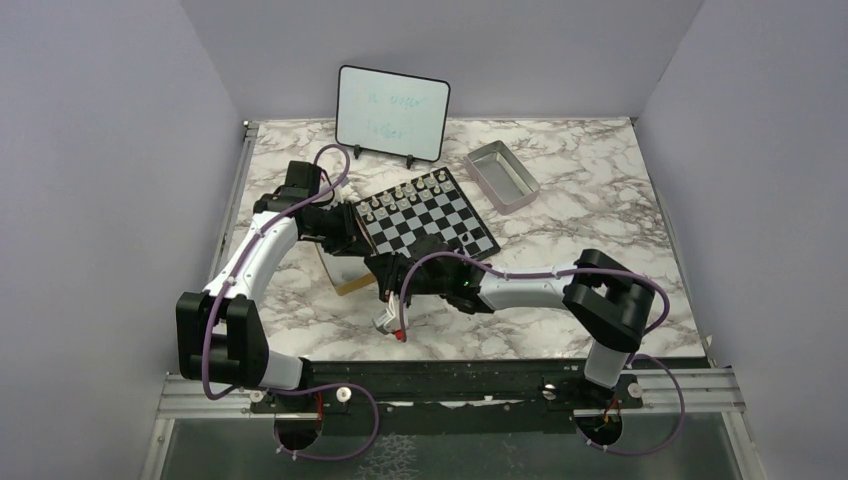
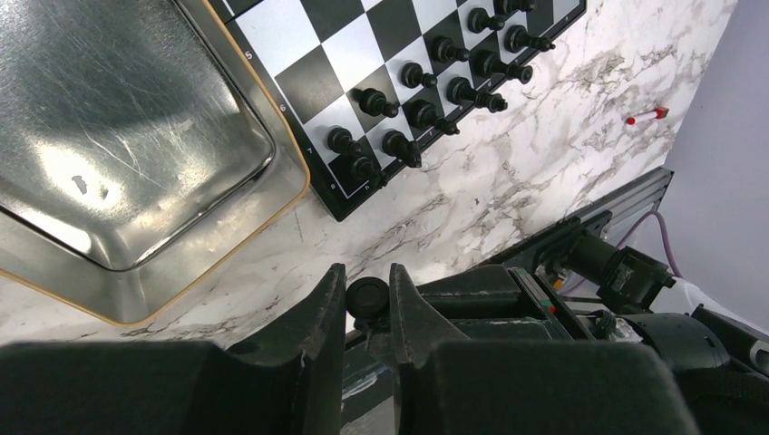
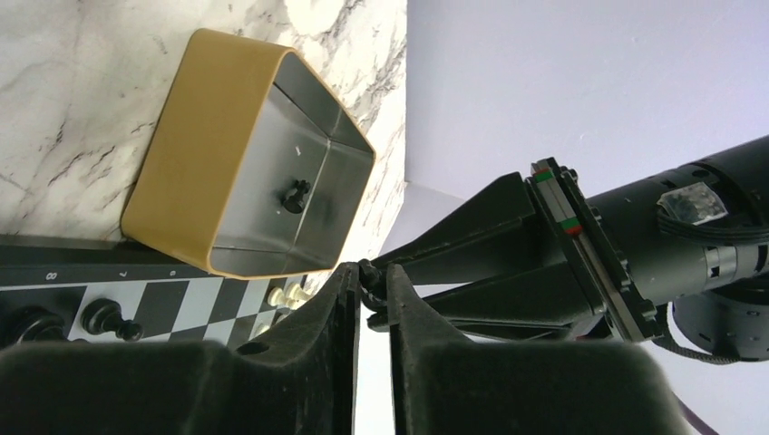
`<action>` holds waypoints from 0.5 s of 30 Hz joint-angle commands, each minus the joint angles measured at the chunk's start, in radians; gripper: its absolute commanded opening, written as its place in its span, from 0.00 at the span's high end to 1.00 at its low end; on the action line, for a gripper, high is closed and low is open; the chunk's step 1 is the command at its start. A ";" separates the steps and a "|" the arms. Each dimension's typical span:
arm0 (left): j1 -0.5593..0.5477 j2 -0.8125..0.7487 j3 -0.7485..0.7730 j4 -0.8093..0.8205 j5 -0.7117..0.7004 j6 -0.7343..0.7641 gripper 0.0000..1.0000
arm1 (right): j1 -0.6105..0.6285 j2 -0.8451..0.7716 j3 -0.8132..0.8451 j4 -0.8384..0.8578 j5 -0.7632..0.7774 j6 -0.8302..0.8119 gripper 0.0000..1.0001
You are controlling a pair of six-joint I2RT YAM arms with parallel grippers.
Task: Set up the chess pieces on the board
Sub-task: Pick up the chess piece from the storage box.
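Chess pieces — the black ones — stand in two rows along one edge of the board. White pieces line its far edge. One held piece is off the board, in the air over the worktop, near the board's near-left corner. The left end effector has its fingers closed on it, and the piece's round base faces that wrist camera. The right end effector meets the left one tip to tip. Its fingers are set at a narrow gap around the other end of the same piece — whether they press on it, I cannot tell. A spare piece, also black, lies inside the tan box, which sits right against the board's left side. A grey tray lies to the right of the board, apart from it, and a whiteboard stands behind both.
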 commanded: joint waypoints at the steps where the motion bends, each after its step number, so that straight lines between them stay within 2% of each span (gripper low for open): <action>1: -0.002 -0.008 0.016 0.014 0.003 0.007 0.84 | 0.014 0.023 0.014 -0.050 0.025 0.001 0.91; 2: -0.003 -0.010 0.017 0.013 0.002 0.007 0.83 | 0.014 0.022 0.010 -0.039 0.023 0.010 0.97; 3: -0.003 -0.010 0.019 0.013 0.003 0.007 0.82 | 0.014 0.020 0.007 -0.035 0.025 0.016 0.99; 7: -0.002 -0.024 0.038 0.017 -0.027 -0.002 0.66 | 0.016 0.003 -0.011 0.003 0.026 0.069 0.99; 12: -0.003 -0.025 0.109 0.063 -0.036 -0.002 0.54 | 0.016 -0.033 -0.059 0.089 0.066 0.206 0.99; 15: -0.002 -0.021 0.159 0.106 -0.050 0.003 0.53 | 0.015 -0.064 -0.084 0.144 0.103 0.362 0.99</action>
